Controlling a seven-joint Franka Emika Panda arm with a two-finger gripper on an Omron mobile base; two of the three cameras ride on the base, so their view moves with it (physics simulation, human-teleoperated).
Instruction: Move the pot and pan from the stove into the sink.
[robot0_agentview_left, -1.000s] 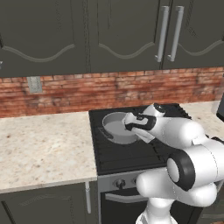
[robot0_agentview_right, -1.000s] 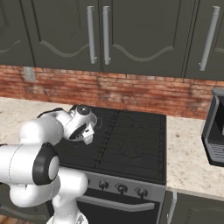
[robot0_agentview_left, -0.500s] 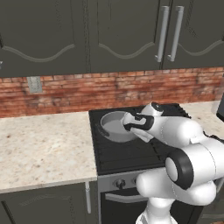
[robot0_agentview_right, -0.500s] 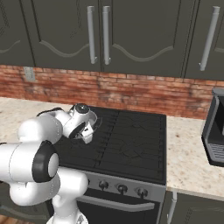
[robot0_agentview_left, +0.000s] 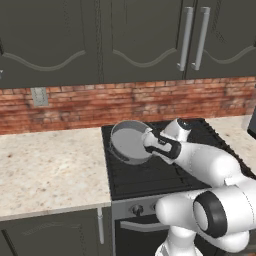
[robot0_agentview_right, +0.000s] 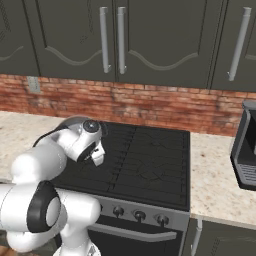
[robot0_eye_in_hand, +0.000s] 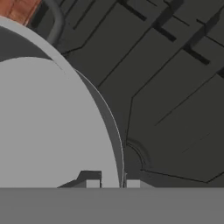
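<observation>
The gripper (robot0_agentview_left: 149, 141) has its fingers pinched on the right rim of the pot (robot0_agentview_left: 129, 142), which is held tilted over the far left of the stove (robot0_agentview_left: 165, 175). I think it should lift straight up and slowly, bringing the pot level so the rim does not slip. Beige counter (robot0_agentview_left: 50, 170) lies to the left, a brick wall (robot0_agentview_left: 100, 105) behind, dark cabinets (robot0_agentview_left: 125, 40) above.

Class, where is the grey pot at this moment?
In the left base view the pot is held tilted over the back left of the stove, below the brick wall, with the gripper shut on its right rim.
</observation>
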